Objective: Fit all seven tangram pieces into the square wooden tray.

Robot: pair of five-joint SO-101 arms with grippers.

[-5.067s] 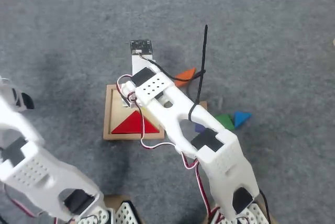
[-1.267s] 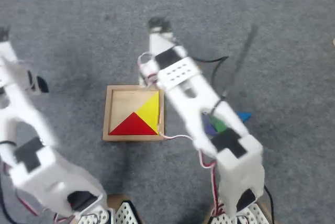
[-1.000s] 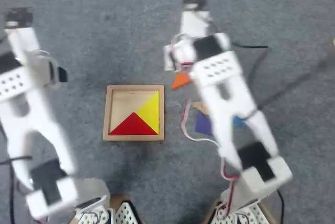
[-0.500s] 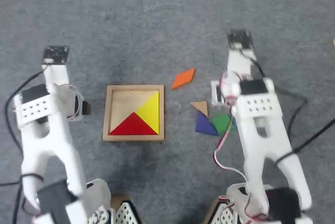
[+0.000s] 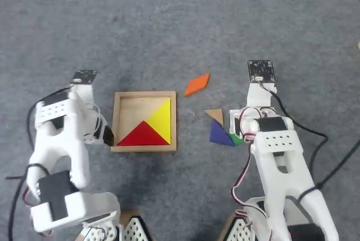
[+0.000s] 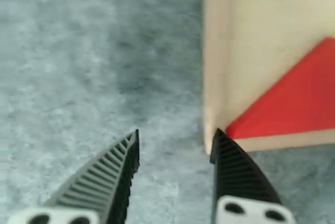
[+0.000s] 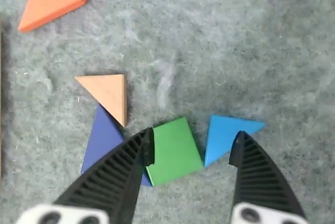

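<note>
Square wooden tray (image 5: 114,120) sits left of centre (only the red triangle (image 5: 143,135) and yellow triangle (image 5: 161,118) in). Left jaws are apart by its lower-left corner. Right jaws, apart too, hang over the green wooden square (image 7: 172,150), just beside the dark blue triangle (image 7: 104,140), so closing might drag both.

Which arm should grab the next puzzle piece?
The right arm. Its open jaws hang right over the green square and the light blue triangle. The left arm is at the tray corner, on the far side from the loose pieces.
</note>
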